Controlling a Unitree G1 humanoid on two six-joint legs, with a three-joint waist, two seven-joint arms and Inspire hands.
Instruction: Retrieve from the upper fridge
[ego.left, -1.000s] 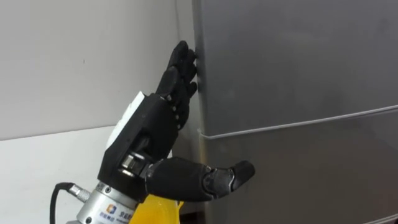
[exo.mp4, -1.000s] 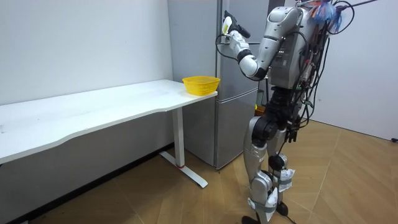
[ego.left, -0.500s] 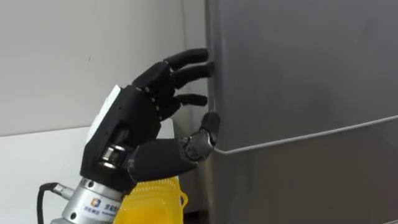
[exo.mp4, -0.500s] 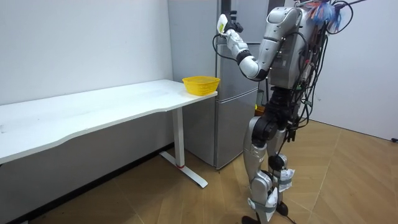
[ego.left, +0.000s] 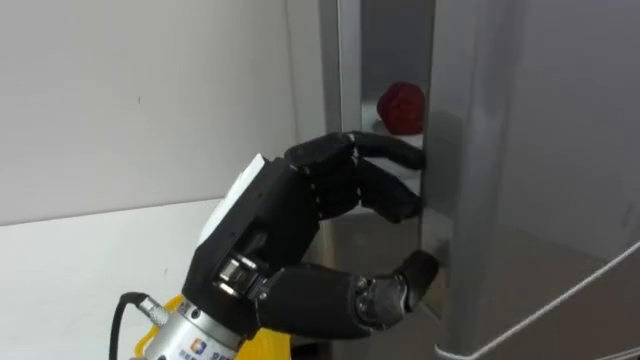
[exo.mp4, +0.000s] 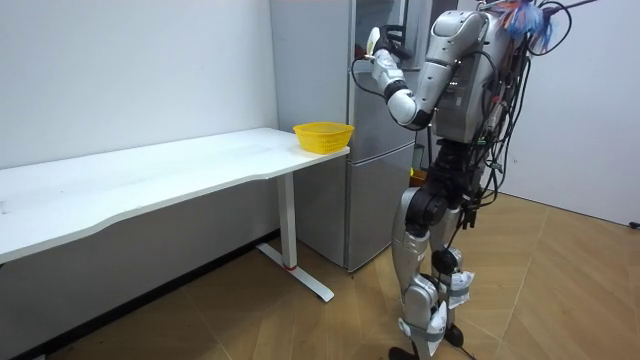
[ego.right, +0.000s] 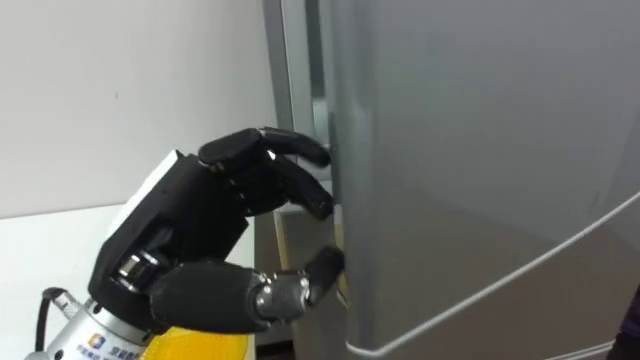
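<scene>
Upper fridge door (ego.left: 540, 150) ajar, red item (ego.left: 402, 107) inside

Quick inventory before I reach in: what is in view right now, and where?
fridge: one, grey, against the wall at the table's end.
upper door: one, grey, ajar.
red item: one, red, inside the upper compartment, seen through the gap; what it is I cannot tell.
basket: one, yellow, on the table's end next to the fridge.
table: one, white, along the wall.
left hand: one, black, fingers curled round the upper door's edge.
</scene>
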